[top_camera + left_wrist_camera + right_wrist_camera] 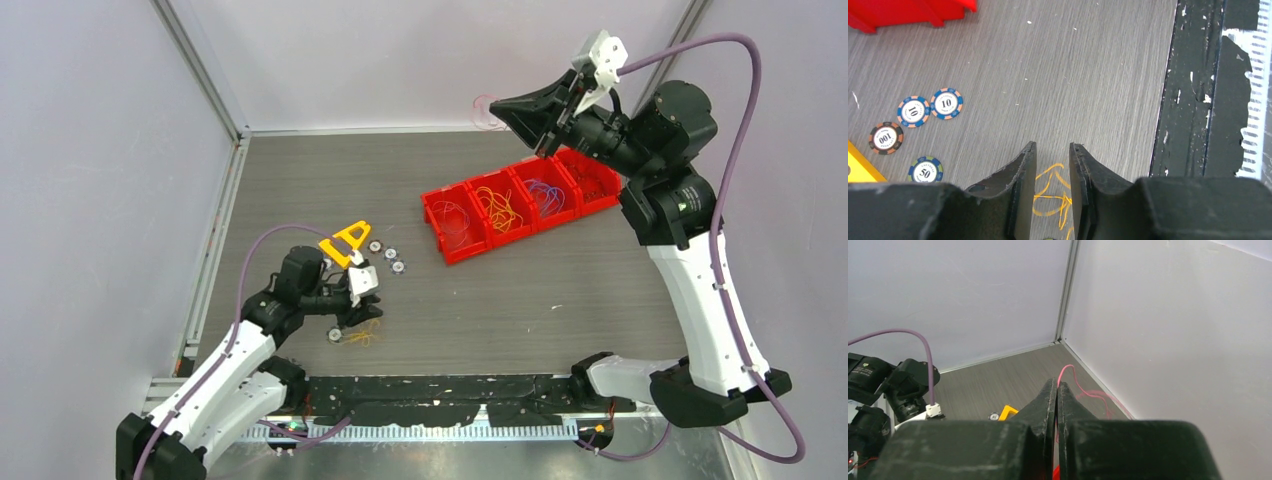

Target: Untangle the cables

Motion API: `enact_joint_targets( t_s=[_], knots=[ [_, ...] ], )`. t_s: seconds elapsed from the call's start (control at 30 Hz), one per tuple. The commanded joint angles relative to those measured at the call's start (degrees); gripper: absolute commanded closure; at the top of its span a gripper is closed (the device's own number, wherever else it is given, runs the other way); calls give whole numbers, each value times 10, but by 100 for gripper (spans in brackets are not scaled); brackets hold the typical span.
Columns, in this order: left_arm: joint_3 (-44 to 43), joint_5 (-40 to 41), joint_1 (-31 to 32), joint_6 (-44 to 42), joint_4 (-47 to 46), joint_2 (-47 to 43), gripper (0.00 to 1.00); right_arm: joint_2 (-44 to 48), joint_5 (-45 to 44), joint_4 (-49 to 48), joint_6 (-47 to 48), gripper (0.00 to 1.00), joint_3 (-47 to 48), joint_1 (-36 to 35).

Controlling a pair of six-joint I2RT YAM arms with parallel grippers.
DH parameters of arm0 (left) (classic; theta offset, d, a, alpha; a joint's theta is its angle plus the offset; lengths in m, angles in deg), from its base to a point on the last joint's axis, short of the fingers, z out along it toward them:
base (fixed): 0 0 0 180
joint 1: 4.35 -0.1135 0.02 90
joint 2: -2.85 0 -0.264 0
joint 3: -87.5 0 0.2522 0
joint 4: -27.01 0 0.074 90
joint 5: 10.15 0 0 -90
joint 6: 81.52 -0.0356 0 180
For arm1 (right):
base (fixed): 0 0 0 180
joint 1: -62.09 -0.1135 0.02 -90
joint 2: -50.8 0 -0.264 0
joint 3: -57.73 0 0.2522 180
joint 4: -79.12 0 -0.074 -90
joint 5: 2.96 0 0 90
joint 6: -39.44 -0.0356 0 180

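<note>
The cables (498, 208) seem mostly sorted by colour into the compartments of the red bin (468, 252), at the far right. A yellow tangle (1052, 198) on the near left is not yet sorted; it shows between the narrowly parted fingers of the left gripper (1053, 149). The raised right gripper (1057, 384) is closed on a pink cable (1074, 382). The chips (946, 103) read 10, 10, 100 and 50.

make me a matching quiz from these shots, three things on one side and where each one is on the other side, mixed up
Things:
1 pink cable
2 loose yellow-orange cable
3 purple-blue cable

Places:
A in a compartment of the red bin
B on the table, between the open fingers of the left gripper
C pinched in the shut right gripper, lifted off the table

Pairs: 1-C, 2-B, 3-A
</note>
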Motion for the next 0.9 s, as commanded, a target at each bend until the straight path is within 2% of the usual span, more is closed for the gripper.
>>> enact_joint_targets(
  t_s=[0.0, 0.2, 0.37, 0.57, 0.87],
  knots=[
    [7, 2, -6, -29, 17, -13, 68, 0, -9, -54, -10, 95, 6, 14],
    [-8, 7, -7, 5, 10, -28, 36, 0, -26, -47, 35, 94, -58, 16],
    [-40, 11, -7, 40, 13, -34, 18, -3, -46, -47, 83, 95, -130, 16],
    [-64, 12, -7, 64, 13, -39, 11, -15, -44, -75, 88, 95, -216, 15],
    [-64, 19, -7, 73, 4, -39, 9, -90, -69, -121, 115, 95, -264, 16]
  ],
)
